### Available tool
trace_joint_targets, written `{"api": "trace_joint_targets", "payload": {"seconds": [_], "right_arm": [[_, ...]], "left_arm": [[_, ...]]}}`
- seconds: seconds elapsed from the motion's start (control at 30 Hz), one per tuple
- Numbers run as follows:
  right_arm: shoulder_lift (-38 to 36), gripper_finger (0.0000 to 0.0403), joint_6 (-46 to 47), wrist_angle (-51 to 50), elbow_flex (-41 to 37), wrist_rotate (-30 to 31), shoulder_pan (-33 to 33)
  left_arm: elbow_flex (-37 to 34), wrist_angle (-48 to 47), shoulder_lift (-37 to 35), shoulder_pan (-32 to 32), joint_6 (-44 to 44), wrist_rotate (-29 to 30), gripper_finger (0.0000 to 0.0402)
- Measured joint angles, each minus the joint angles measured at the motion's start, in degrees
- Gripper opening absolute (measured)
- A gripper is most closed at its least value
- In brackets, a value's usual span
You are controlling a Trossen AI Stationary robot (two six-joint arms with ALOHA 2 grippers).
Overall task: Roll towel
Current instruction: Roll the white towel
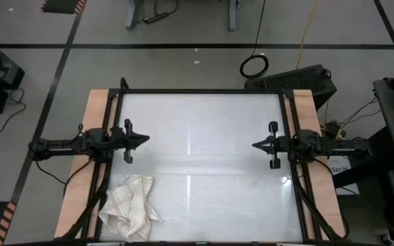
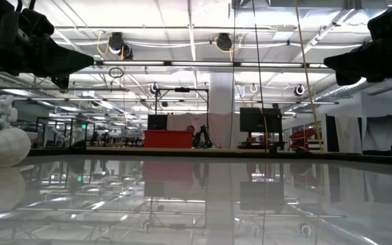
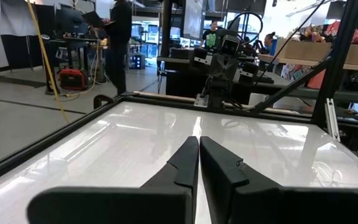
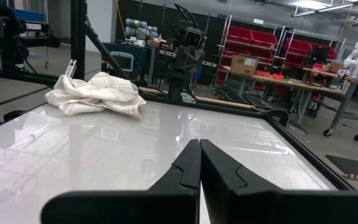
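The towel [image 1: 130, 206], cream-white with a beige plaid check, lies crumpled in a heap on the glossy white table near its front left corner; it also shows in the right wrist view [image 4: 98, 93] and at the low view's left edge [image 2: 2, 144]. My left gripper [image 1: 146, 141] hovers shut above the table's left side, pointing level toward the right, well clear of the towel. My right gripper [image 1: 254, 145] hovers shut above the right side, pointing level toward the left. In the wrist views, the fingers of my left gripper [image 3: 199, 146] and of my right gripper [image 4: 199, 149] close on nothing.
The white tabletop [image 1: 204, 157] sits inside a black frame [image 1: 200, 91] with wooden strips along both sides. Bare table lies between the two grippers and to the right of the towel. People stand in the room beyond [image 3: 118, 37].
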State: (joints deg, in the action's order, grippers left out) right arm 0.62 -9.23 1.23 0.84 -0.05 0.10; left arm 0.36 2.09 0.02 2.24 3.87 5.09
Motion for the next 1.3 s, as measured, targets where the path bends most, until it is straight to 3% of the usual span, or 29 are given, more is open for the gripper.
{"api": "trace_joint_targets", "payload": {"seconds": [0.43,0.67,1.03,1.3], "right_arm": [[0.0,0.0000,0.0,0.3,0.0,0.0,0.0],[0.0,0.0000,0.0,0.3,0.0,0.0,0.0],[0.0,0.0000,0.5,0.2,0.0,0.2,0.0],[0.0,0.0000,8.1,0.3,0.0,3.1,0.0]], "left_arm": [[0.3,2.3,0.0,0.0,0.2,0.1,0.0025],[6.2,-2.7,2.6,0.0,-0.3,-1.6,0.0005],[25.3,-15.4,11.8,0.0,-3.0,-1.8,0.0002],[42.3,-23.1,20.9,0.0,-6.8,-1.8,0.0001]]}}
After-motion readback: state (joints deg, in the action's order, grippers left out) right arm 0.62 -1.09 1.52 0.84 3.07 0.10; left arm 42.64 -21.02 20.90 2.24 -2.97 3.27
